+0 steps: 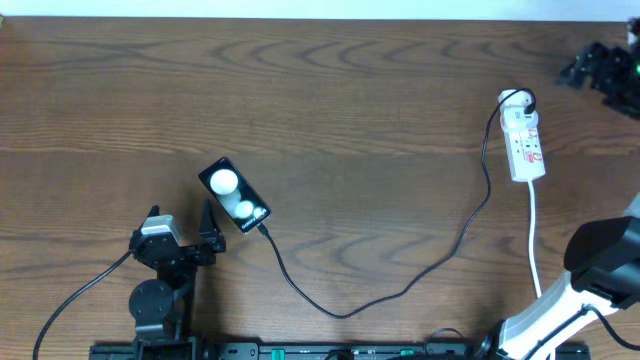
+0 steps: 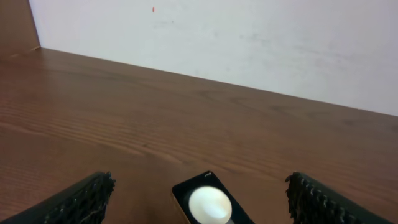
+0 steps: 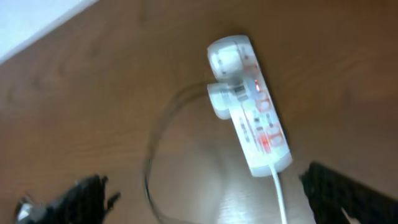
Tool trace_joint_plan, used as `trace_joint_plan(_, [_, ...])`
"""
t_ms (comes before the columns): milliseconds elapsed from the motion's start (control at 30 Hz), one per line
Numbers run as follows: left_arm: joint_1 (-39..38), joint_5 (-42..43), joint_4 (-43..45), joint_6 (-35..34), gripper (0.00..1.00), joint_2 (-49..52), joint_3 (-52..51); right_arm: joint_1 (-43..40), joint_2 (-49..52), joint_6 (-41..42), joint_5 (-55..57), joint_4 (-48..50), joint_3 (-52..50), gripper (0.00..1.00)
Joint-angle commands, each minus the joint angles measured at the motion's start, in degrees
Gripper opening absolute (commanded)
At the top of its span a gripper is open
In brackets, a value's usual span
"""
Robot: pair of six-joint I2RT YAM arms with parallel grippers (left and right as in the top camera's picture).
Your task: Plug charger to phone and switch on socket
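Observation:
The black phone (image 1: pixel 234 196) lies flat and slanted on the table, two white spots on its screen. The thin black charger (image 1: pixel 400 290) runs from the phone's lower right end in a long loop to the white plug at the far end of the socket (image 1: pixel 524 140). My left gripper (image 1: pixel 181 214) sits just left of and below the phone, open. In the left wrist view the phone (image 2: pixel 208 202) lies between the wide-apart fingers (image 2: pixel 81 202). My right gripper (image 3: pixel 208 186) hangs open above the table, right of the socket's far end, with the charger (image 3: pixel 149 165) curving to the left.
The socket's white cord (image 1: pixel 535 245) runs down towards the right arm (image 1: pixel 600 260). My right gripper hangs over the table's far right corner. A white wall (image 2: pixel 249 43) stands behind the table's far edge.

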Motion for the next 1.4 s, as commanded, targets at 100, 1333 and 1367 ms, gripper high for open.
trace_joint_plan(100, [0.24, -0.31, -1.62, -0.24, 0.91, -0.37, -1.2, 13.25, -10.97, -0.61, 0.61, 26.45, -24.46, 0.99])
trace_joint_plan(1333, [0.24, -0.31, -1.62, -0.24, 0.91, -0.35, -1.2, 35.34, -97.68, -7.3, 26.03, 99.51, -126.75, 0.99])
trace_joint_plan(1367, [0.24, -0.31, -1.62, -0.24, 0.91, -0.35, -1.2, 35.32, -99.34, -7.34, 26.03, 96.83, -126.77, 0.99])
